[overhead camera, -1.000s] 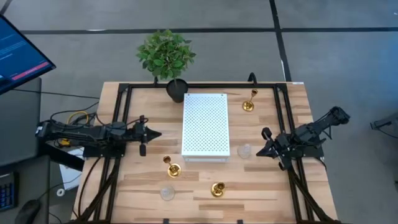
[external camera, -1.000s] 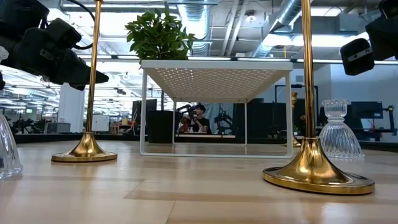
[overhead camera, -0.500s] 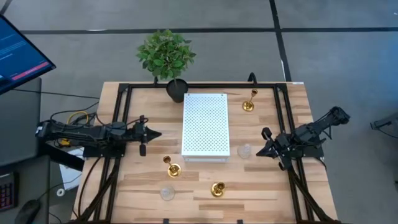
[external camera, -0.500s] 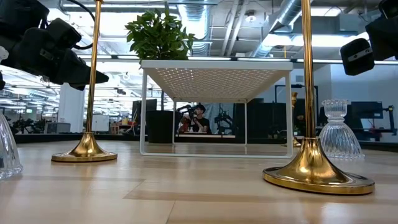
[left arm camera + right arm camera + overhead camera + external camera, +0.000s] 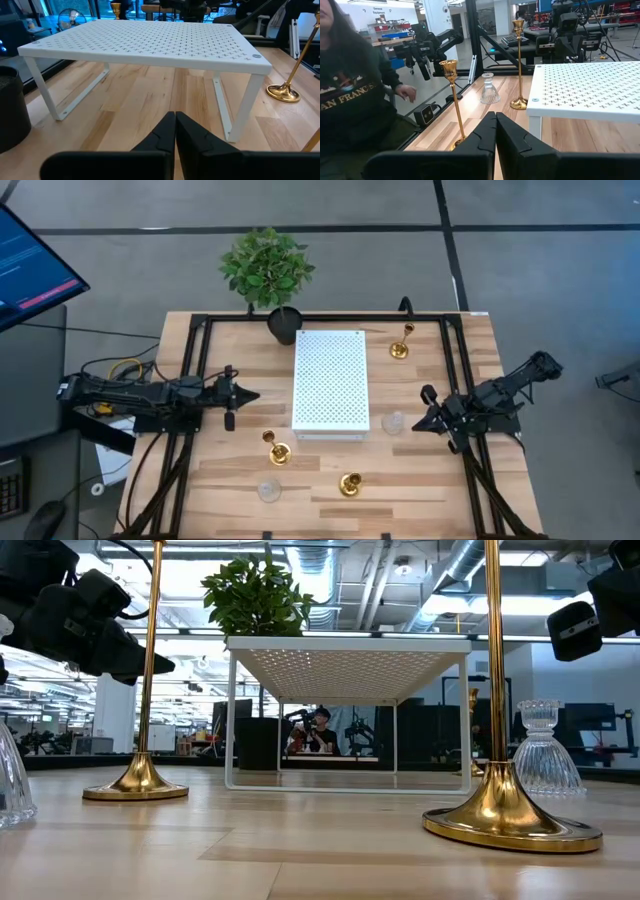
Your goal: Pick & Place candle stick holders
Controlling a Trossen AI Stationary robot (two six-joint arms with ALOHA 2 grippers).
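Five candle stick holders stand on the counter (image 5: 440, 480): three gold and two clear glass. Each gold holder has a round, shiny base and a thin upright stem topped by a small cup. The first gold holder (image 5: 399, 343) stands near the far edge, just right of the white perforated board (image 5: 331, 380). The second gold holder (image 5: 275, 447) stands off the board's near left corner. The third gold holder (image 5: 350, 483) stands closer to the near edge, to the right of the second. The glass holders are squat, ribbed and bell-shaped. The first glass holder (image 5: 395, 422) stands just beside the board's near right corner. The second glass holder (image 5: 268, 489) stands near the front edge, in front of the second gold holder.

The right end effector (image 5: 428, 418) hovers just right of the first glass holder, apart from it, fingers pressed together and empty. The left end effector (image 5: 248, 395) hovers left of the board, fingers likewise together and empty; the second gold holder lies nearest to it, toward the near edge and apart.

One board stands on thin white legs at the counter's middle. One green plant in a black pot (image 5: 283, 323) stands at the far edge, beside the board's far left corner. In the right wrist view a seated person (image 5: 355, 100) shows beyond the counter.
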